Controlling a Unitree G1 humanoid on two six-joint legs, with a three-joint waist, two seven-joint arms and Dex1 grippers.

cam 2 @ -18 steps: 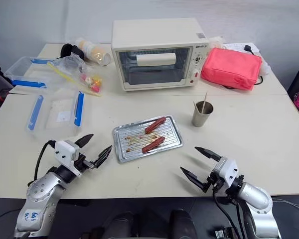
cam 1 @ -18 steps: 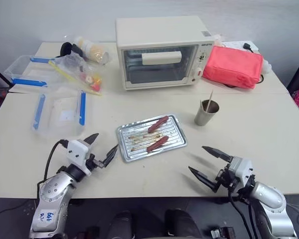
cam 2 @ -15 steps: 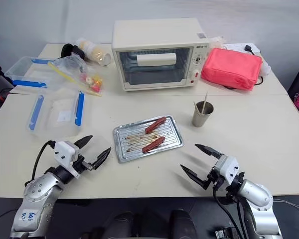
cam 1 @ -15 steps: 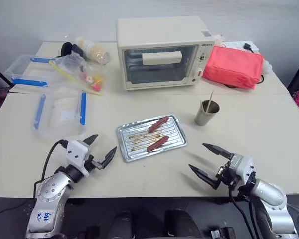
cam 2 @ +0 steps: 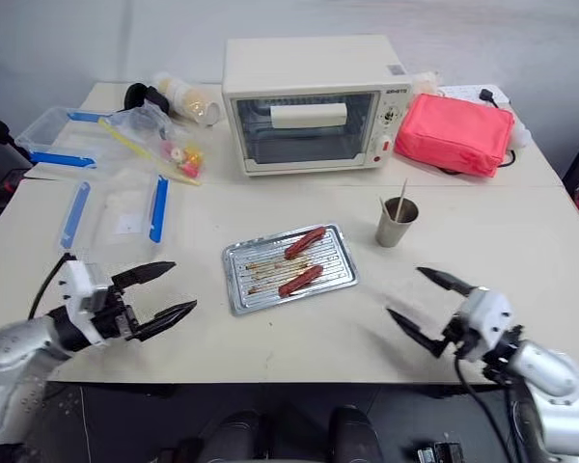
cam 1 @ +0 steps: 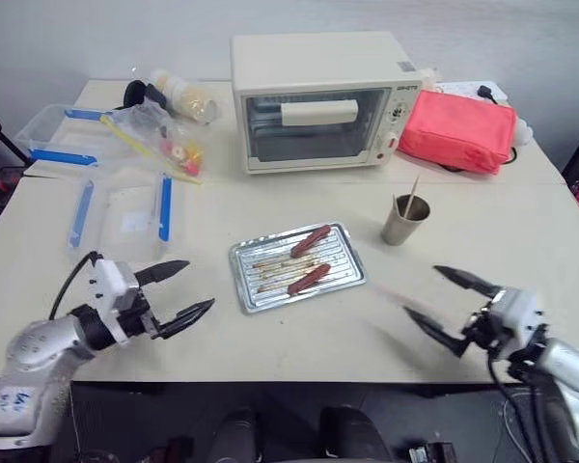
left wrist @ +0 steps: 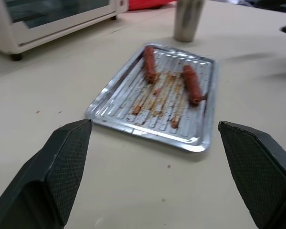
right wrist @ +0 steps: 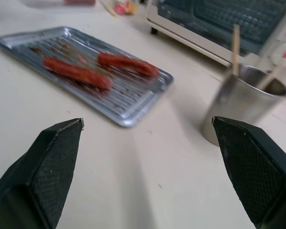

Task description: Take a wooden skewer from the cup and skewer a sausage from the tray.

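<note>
The left gripper (cam 1: pixel 179 290) hangs spread wide and empty; the tray (cam 1: pixel 340 281) lies to its right with two sausages (one sausage (cam 1: pixel 308 279) nearer). Beyond the equally wide, empty right gripper (cam 1: pixel 442 307), the cup (cam 1: pixel 404 221) hides the skewer's (cam 1: pixel 411 192) lower end. The table (cam 1: pixel 482 241) is beige.

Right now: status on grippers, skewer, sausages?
Left gripper and right gripper open, empty, low over the table. Skewers upright in the cup. Two sausages on the tray. Nothing blocking the cup.
</note>
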